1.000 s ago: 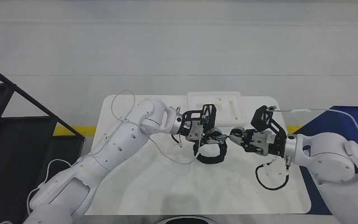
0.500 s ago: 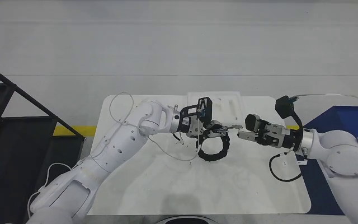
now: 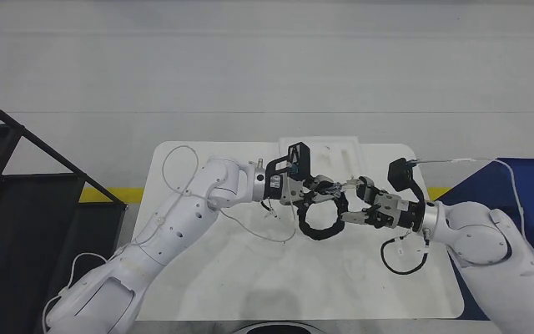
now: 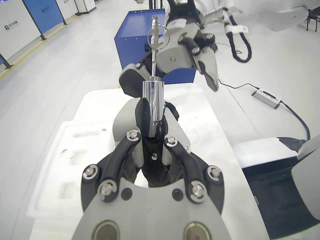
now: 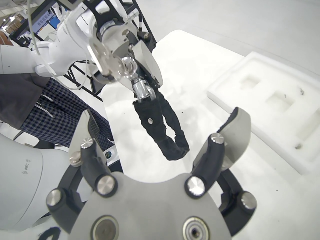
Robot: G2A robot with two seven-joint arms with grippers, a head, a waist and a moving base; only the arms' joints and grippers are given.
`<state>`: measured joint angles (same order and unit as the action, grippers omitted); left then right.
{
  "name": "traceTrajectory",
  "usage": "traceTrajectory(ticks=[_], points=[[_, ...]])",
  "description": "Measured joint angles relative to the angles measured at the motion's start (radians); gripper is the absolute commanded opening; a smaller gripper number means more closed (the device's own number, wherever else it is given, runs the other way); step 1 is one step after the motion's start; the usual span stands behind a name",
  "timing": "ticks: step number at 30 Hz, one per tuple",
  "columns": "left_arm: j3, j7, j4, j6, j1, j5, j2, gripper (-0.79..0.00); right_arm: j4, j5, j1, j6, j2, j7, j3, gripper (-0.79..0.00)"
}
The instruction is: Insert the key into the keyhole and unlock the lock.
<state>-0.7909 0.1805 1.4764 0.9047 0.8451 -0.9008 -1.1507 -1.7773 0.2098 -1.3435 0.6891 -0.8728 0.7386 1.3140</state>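
left wrist view, nearest first: left gripper point(image 4: 156, 107), fingers point(image 4: 141, 118) clamped on the lock point(image 4: 153, 96), a chrome cylinder held about level above the tabletop point(image 4: 200, 126). the lock's black cable point(image 4: 152, 148) runs back between the fingers toward the wrist. the key point(image 4: 153, 58) stands in the cylinder's far end with its blade in the keyhole, and a ring with a second key hangs at its head. just beyond is the right gripper point(image 4: 170, 86), fingers spread wide, one to each side of the key. neither touches it.

right wrist view gives the opposite side. the right fingers point(image 5: 86, 131) are apart with nothing between them. past the gap the cable hangs as a closed loop under the lock. the keys bunch at the lock's end in front of the left gripper's palm. a white foam tray point(image 5: 232, 86) with square pockets lies on the tabletop off to one side.

top view gives the layout. the two grippers face each other close together over the middle of the tabletop, with the cable loop under them and the tray at the far edge. the key is too small here to tell from the lock.
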Motion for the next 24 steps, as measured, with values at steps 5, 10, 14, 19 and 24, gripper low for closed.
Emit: traceTrajectory(ticks=[5,10,14,19,24], points=[[-0.003,-0.024,-0.003,-0.007,0.004,-0.014,-0.004,-0.785,0.015,0.040,0.011,0.014,-0.004,-0.029,-0.019,-0.727],[-0.007,-0.033,-0.003,-0.001,0.007,-0.016,-0.007,-0.785,0.020,0.065,0.017,0.011,-0.007,-0.043,-0.031,-0.785],[-0.017,-0.038,-0.001,0.000,0.009,-0.013,-0.008,-0.785,0.021,0.087,0.023,0.005,-0.008,-0.048,-0.036,-0.785],[-0.040,-0.038,0.002,-0.005,0.014,-0.015,-0.005,-0.785,0.031,0.102,0.026,0.005,-0.007,-0.053,-0.029,-0.785],[-0.077,-0.028,0.001,-0.033,0.034,-0.027,0.003,-0.785,0.052,0.131,0.027,0.004,-0.003,-0.047,-0.009,-0.785]])
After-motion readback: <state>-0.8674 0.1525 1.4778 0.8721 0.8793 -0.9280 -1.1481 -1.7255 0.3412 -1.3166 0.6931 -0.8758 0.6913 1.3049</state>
